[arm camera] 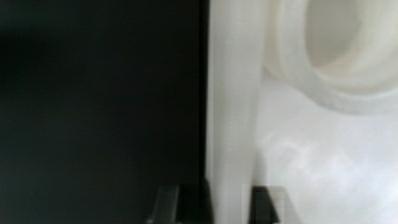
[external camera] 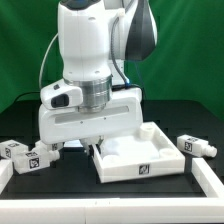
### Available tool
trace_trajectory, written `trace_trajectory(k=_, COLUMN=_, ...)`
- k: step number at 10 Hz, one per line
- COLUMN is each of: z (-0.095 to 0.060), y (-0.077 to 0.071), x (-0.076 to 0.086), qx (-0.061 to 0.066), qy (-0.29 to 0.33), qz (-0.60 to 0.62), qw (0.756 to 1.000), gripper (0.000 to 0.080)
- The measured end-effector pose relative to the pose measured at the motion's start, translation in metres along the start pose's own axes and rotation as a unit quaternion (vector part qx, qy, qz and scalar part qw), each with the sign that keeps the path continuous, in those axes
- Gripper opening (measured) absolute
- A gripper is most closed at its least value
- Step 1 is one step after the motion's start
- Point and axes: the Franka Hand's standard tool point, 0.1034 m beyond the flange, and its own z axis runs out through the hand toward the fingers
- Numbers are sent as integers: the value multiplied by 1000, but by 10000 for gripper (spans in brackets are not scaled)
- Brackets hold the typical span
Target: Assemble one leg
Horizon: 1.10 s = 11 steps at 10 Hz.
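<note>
Mid-right of frame, that leg (external camera: 195,146) looks light, stiff, slick; pinch its flat sides. Gripper (arm camera: 219,203) fingers (arm camera: 173,205) straddle the tabletop rim (arm camera: 231,100), can't tell if clamped.

The arm (external camera: 95,40) is glossy white with a dark grey joint cover (external camera: 143,35) (rounded), ribbed silver ring (external camera: 97,95), black cable (external camera: 47,62), boxy white tool (external camera: 90,143).

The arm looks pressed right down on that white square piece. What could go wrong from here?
1. The gripper straddles an edge of the wide flat white square plastic tabletop. A sideways move could drag or tip the tabletop.
2. Two small white rectangular plastic legs with black-and-white tags lie close to the arm on the exterior view's left. A swing there might knock them away.
</note>
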Motion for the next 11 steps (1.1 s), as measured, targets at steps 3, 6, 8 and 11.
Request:
trace_trajectory(k=3, z=9, y=1, x=13, qx=23, qy=11, qz=64, qw=998, gripper=51)
trace_trajectory(k=6, z=10, y=0, x=13, qx=23, qy=11, qz=62, qw=998, gripper=51)
trace_trajectory(k=8, z=10, y=-1, x=13, qx=23, qy=11, qz=61, qw=998, gripper=51)
trace_trajectory(k=11, z=6, y=-10, x=53, qx=29, qy=15, qz=48, qw=998, gripper=51)
